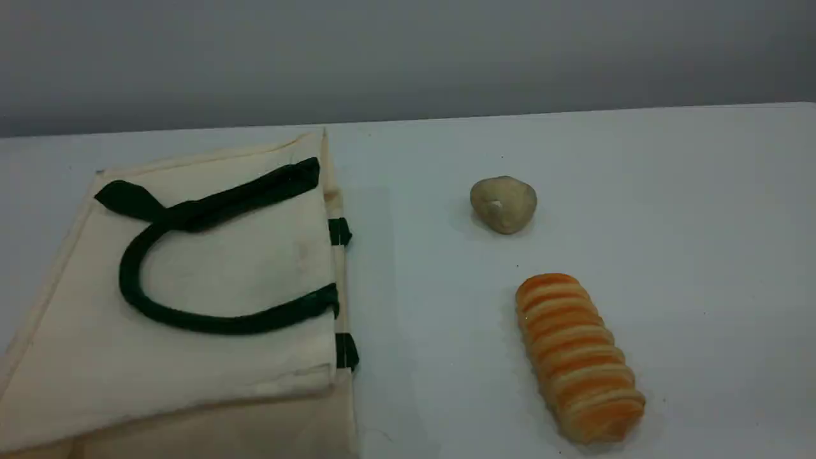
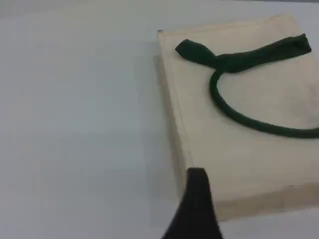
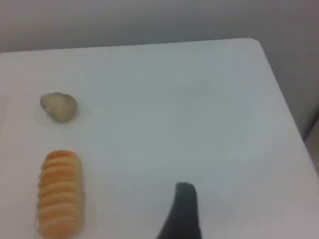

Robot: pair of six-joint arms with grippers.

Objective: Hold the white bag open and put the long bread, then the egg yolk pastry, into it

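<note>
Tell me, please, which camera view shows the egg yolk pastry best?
The scene view: the egg yolk pastry sits whole and sharp, its whitish spot visible. The right wrist view shows it smaller and blurrier near the left edge, beyond the long bread. The left wrist view misses it, showing the white bag instead.

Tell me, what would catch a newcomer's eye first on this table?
The striped orange-and-yellow long bread stands out most, lying near the front right of the white table, with the small beige egg yolk pastry just behind it. On the left lies the big white bag, flat, its dark green handle looped across its top.
</note>
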